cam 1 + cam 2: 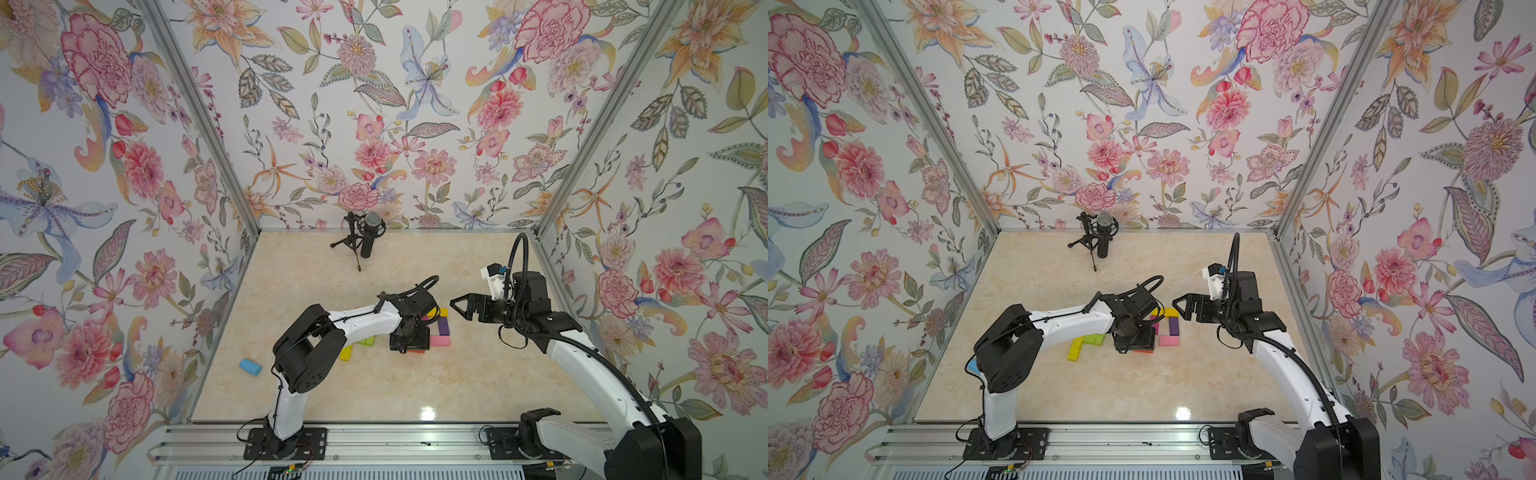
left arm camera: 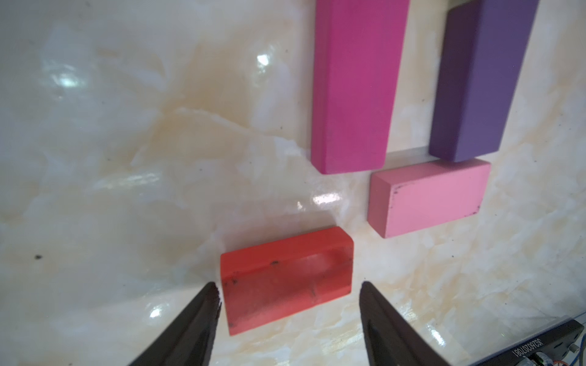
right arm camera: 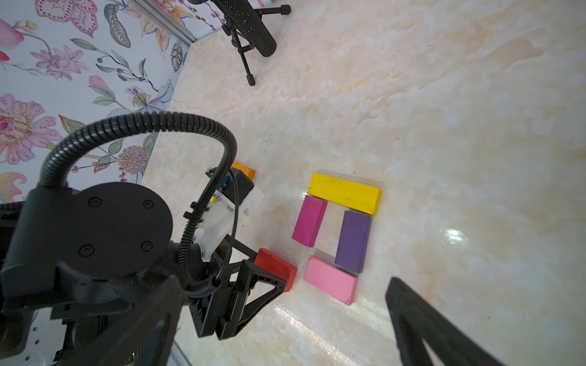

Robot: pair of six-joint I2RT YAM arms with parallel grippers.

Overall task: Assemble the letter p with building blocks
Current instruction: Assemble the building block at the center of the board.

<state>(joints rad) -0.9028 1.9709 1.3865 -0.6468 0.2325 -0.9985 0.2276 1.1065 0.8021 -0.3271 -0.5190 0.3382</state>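
Yellow [image 3: 345,193], magenta [image 3: 309,220], purple [image 3: 352,240] and pink [image 3: 329,279] building blocks lie flat in a rectangle open at one corner on the table. A short red block [image 2: 285,279] lies next to the pink one [image 2: 428,196], below the magenta bar [image 2: 355,85]. My left gripper [image 2: 288,285] points down over the red block, open, one finger on each side and a small gap at each end. My right gripper [image 1: 455,303] hovers open just right of the group, holding nothing. A yellow bar [image 1: 1077,348] and a lime green one [image 1: 1094,338] lie apart to the left.
An orange block [image 3: 245,171] shows behind the left arm's wrist. A blue cylinder [image 1: 250,367] lies near the left wall. A microphone on a small tripod [image 1: 370,235] stands at the back. Flowered walls close the table on three sides.
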